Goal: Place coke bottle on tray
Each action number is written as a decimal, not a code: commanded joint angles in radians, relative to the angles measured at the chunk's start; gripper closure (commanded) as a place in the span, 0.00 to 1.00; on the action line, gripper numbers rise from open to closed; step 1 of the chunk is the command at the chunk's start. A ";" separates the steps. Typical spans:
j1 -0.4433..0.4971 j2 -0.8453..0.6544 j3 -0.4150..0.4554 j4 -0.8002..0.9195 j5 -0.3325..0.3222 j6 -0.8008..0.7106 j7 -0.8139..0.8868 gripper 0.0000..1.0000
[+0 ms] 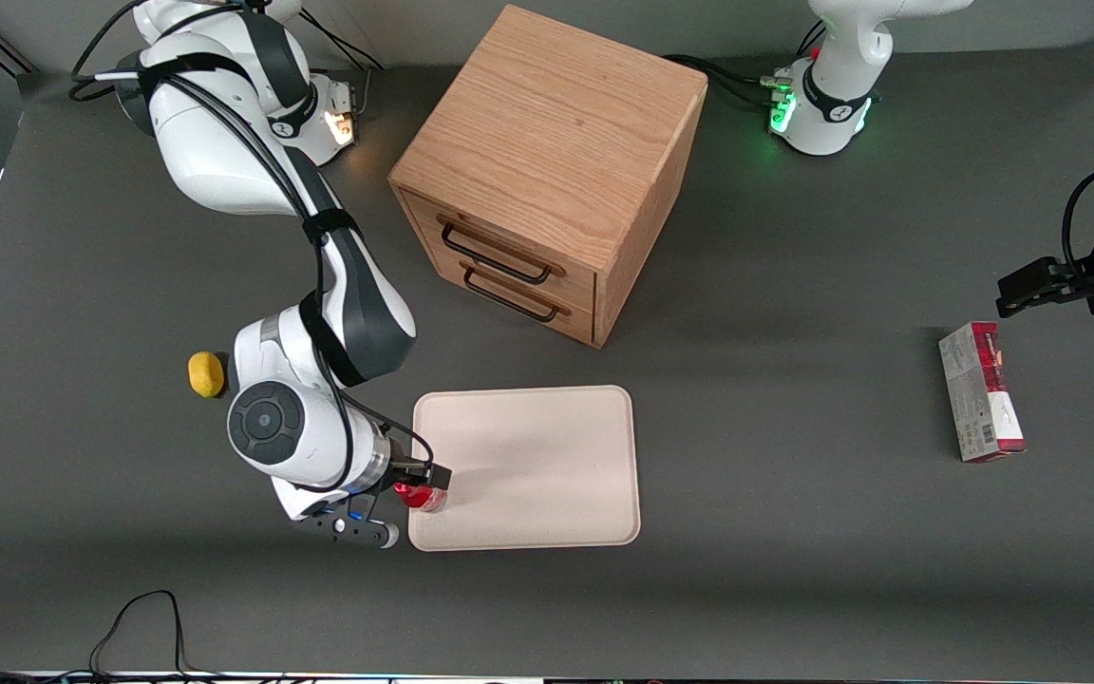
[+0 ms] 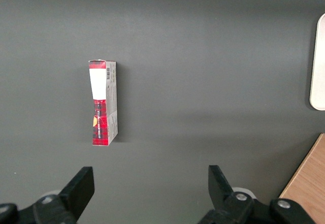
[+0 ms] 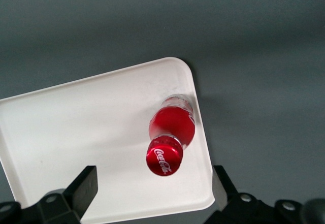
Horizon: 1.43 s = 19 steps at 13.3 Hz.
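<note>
Gripper (image 3: 152,193), jaws spread wide and empty, hovers directly above the upright coke bottle (image 3: 171,127) near the tray (image 3: 76,132) edge; light, rigid, likely slippery, top-heavy: best gripped mid-body.

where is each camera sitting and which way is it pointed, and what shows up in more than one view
Front view: high above the table, looking down; shows the working arm, its gripper beside the coke bottle standing at the tray edge, plus the cabinet, lemon and carton.
Right wrist view: on the working arm's wrist, looking down past open jaws at the upright bottle on the tray.
Left wrist view: on the parked wrist, looking down at the carton.
Shared: bottle and tray; carton.
</note>
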State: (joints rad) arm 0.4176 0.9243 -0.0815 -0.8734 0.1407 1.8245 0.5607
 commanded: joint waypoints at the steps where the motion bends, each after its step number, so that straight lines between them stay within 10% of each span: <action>1: 0.001 0.010 0.000 0.030 0.013 -0.002 0.033 0.00; 6: -0.002 -0.082 -0.006 -0.042 0.008 -0.120 0.004 0.00; 19: -0.086 -0.996 -0.107 -1.023 -0.079 -0.145 -0.535 0.00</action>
State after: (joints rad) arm 0.3578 0.0349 -0.2025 -1.7825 0.0758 1.6500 0.0736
